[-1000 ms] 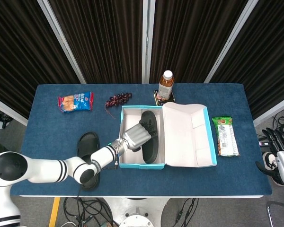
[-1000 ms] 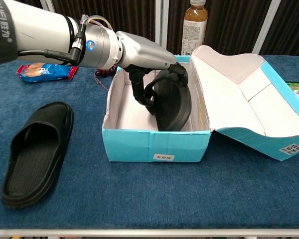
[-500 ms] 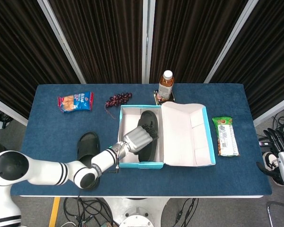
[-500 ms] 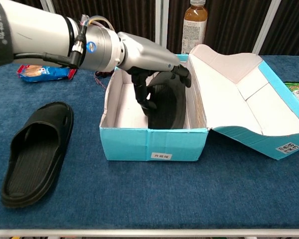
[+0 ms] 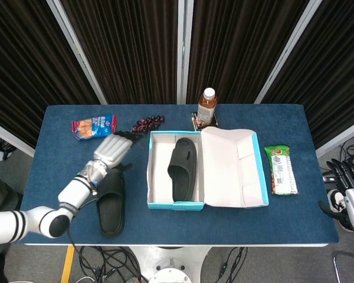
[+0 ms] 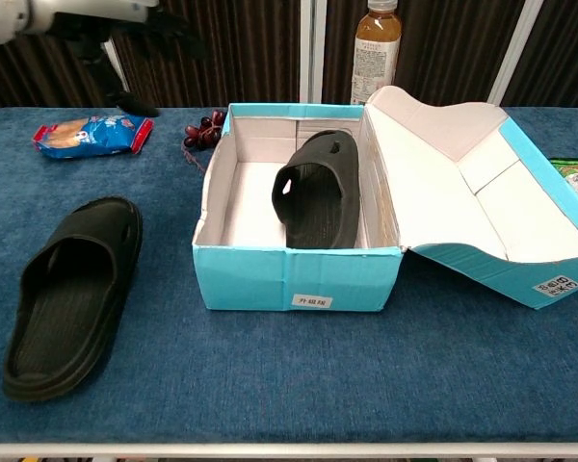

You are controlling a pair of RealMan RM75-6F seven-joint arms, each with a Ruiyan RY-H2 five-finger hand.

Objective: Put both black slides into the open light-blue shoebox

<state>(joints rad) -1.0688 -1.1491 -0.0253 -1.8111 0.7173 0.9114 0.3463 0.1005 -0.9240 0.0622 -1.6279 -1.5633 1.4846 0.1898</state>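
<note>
One black rubber slide (image 5: 182,168) is already lying in the open light-blue cardboard shoebox (image 5: 165,204), tilted against its right wall. The other black slide (image 5: 111,203) sits on the blue table (image 5: 59,159), just left of the box, long axis running front to back. The left hand (image 5: 111,151) hovers above that slide's far end, fingers spread, holding nothing. It's by far the nearer one; the right hand (image 5: 349,197) hangs off the right table edge, can't tell its grip
</note>
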